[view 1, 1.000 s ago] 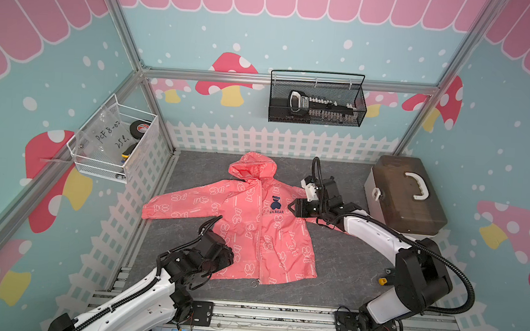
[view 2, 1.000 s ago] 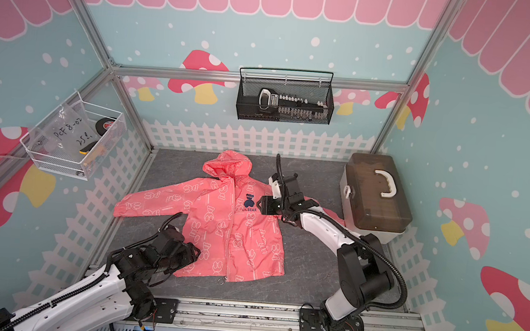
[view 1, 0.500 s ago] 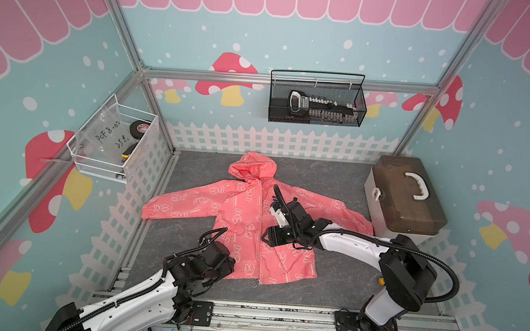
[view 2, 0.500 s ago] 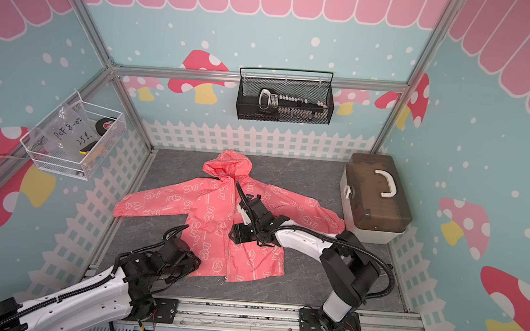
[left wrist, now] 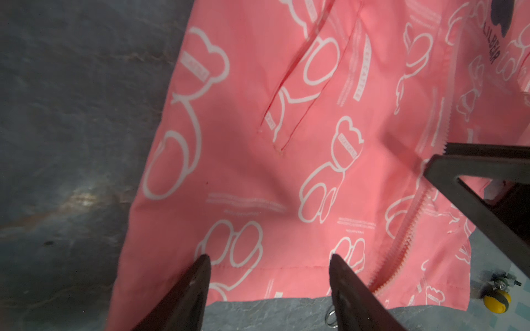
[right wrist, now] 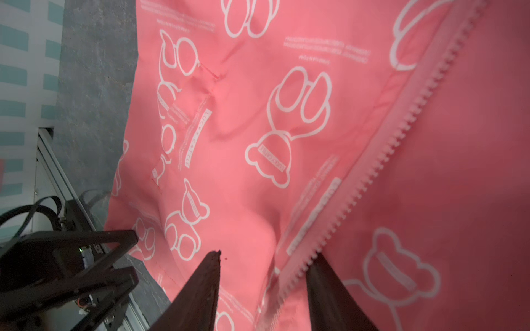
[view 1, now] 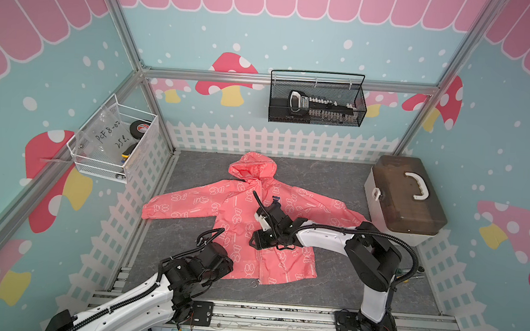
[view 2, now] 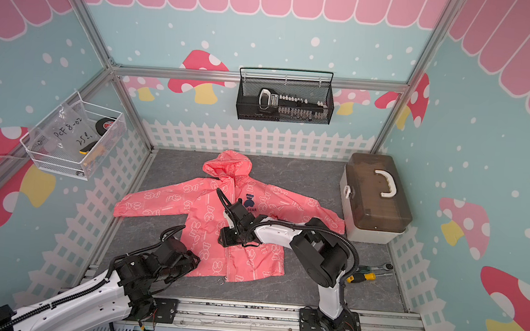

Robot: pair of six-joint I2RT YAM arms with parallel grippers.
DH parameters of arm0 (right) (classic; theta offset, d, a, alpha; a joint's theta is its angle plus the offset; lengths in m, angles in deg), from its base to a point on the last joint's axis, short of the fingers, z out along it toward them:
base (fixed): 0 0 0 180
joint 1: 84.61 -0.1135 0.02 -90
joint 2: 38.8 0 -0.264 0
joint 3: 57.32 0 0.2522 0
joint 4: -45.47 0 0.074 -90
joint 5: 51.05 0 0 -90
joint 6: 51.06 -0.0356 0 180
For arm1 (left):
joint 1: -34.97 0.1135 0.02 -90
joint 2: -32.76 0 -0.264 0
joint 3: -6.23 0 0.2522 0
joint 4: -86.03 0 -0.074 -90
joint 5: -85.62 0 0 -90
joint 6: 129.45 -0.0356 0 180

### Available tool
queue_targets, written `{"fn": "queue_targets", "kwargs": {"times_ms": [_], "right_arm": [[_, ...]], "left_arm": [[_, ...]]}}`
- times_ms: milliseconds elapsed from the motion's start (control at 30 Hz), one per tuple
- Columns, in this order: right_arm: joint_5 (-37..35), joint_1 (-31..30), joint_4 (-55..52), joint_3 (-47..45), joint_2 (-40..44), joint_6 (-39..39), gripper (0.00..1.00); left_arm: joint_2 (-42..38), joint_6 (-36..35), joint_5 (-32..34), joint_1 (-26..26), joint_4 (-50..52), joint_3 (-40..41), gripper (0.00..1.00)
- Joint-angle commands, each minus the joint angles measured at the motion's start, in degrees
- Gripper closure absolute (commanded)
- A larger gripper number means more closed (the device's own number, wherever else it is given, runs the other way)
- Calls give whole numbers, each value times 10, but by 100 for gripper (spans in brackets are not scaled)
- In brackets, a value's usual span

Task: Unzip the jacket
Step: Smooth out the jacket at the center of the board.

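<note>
Pinching the toothed zipper edge (right wrist: 372,177) should suit the limp, slippery coral-pink hooded jacket (view 1: 237,212); right gripper (right wrist: 266,255) apparently straddles that edge half-open, left gripper (left wrist: 269,256) hangs open, empty.

White-shelled left arm (view 1: 131,306) and right arm (view 1: 325,239) carry black joints, ribbed cables.

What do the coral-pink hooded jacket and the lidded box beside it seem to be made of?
Coral-pink hooded jacket: likely thin synthetic fabric, slightly glossy, creasing finely. Brown-lidded box: apparently moulded plastic, its smoky lid semi-translucent with a smooth sheen.
</note>
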Motion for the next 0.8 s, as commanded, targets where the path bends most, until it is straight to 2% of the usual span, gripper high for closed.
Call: {"fn": "queue_targets", "kwargs": {"times_ms": [0, 67, 133, 367, 567, 767], "right_arm": [[9, -8, 4, 20, -24, -5, 56], [14, -13, 4, 30, -31, -5, 68], [13, -19, 4, 38, -33, -5, 76], [-15, -41, -34, 52, -1, -10, 94], [-78, -62, -97, 52, 53, -22, 99], [-119, -66, -145, 41, 90, -13, 99]], "left_arm": [[-11, -1, 29, -4, 19, 11, 34], [-14, -6, 35, -4, 19, 10, 34], [-17, -11, 42, -4, 20, 9, 34], [-31, -35, 71, -4, 30, -6, 35], [-31, -54, 84, -4, 42, -22, 35], [-23, -64, 86, -4, 48, -27, 35]]}}
